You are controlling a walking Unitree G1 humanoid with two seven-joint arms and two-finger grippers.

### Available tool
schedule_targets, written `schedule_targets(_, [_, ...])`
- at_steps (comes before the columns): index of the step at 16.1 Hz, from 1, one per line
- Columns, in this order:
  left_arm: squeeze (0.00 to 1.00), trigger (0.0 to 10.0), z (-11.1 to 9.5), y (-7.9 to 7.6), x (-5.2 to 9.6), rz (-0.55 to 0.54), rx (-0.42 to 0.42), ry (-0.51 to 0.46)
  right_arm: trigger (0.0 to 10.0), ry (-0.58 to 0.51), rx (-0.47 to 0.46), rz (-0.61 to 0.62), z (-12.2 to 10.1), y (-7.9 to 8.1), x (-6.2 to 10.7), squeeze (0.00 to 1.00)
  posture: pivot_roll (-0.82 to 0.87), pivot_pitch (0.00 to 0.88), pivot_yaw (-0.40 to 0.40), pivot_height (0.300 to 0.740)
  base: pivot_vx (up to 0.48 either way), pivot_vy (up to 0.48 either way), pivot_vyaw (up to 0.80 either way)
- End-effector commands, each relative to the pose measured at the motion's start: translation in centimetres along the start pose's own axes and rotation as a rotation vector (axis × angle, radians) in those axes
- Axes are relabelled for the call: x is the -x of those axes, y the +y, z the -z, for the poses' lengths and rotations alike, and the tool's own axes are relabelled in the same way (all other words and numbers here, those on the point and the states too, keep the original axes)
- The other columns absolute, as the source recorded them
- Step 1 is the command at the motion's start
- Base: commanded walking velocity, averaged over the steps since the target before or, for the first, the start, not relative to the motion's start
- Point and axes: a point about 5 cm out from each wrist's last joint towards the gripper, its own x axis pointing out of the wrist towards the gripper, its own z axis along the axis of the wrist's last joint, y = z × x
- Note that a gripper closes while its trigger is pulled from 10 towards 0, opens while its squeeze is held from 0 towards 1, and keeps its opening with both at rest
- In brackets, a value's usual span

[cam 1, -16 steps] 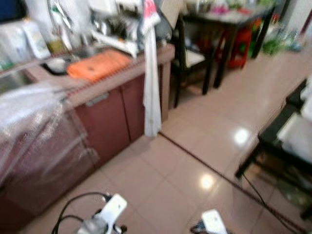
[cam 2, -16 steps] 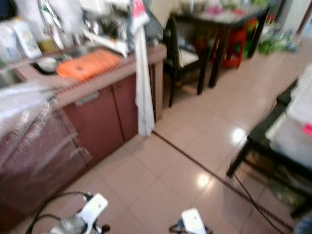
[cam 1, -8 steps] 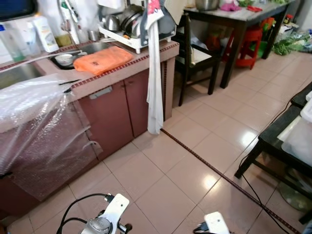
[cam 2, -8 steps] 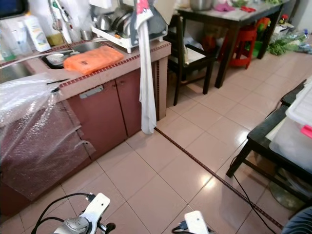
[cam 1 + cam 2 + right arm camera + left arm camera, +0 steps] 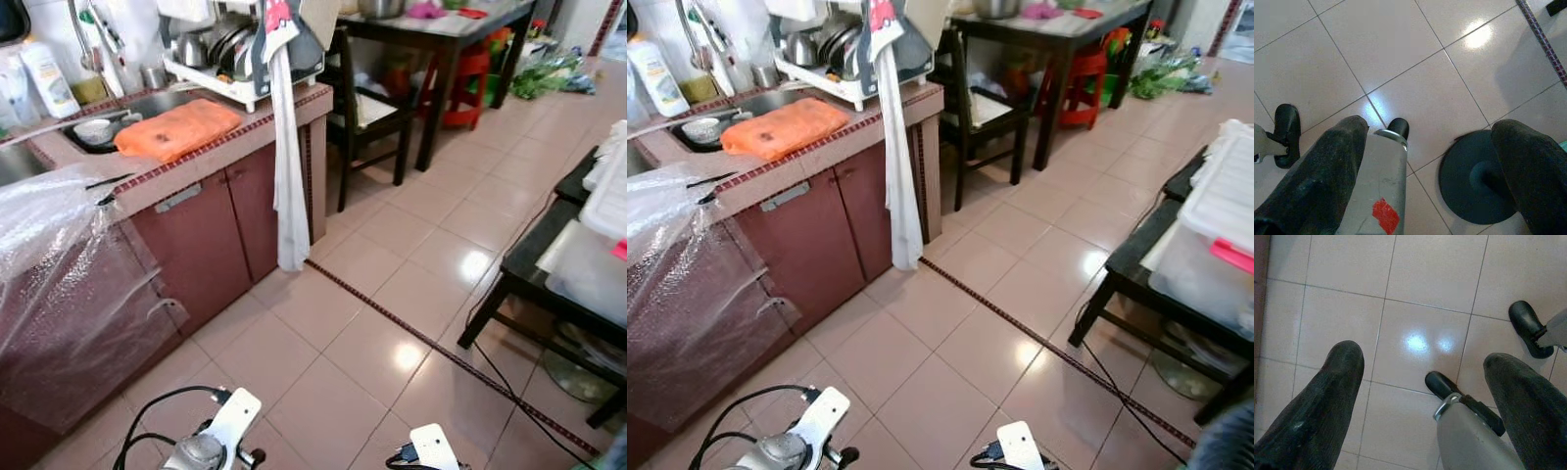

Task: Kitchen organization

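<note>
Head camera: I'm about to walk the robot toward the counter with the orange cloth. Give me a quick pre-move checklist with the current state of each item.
1. Left end effector empty, fingers apart, pointing at the floor: ok.
2. Right end effector empty, fingers apart, over the tiles: ok.
3. Tiled floor between robot and counter free of obstacles: ok.
4. Black cable trails on the floor by the black bench, on the robot's right, away from the path: ok, but avoid stepping right.
5. White towel hangs off the counter's end down its side; could snag an arm: not ok if passing close.
6. Orange cloth lies flat on the counter beside the sink: ok.
</note>
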Motion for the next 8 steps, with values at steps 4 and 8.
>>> schedule_targets(4, [0.00,10.0,-0.02,0.52,0.12,-0.010,-0.018,0.005,10.0,0.010,-0.007,-0.004,0.18,0.35,0.01,0.00,-0.15,0.000,0.053,0.740,0.406,0.000,0.00])
schedule_targets(8, [0.00,10.0,0.13,0.55,0.14,-0.010,-0.026,0.012,10.0,0.010,-0.012,0.000,0.17,0.36,0.00,0.00,-0.16,0.000,0.054,0.740,0.413,0.000,0.00])
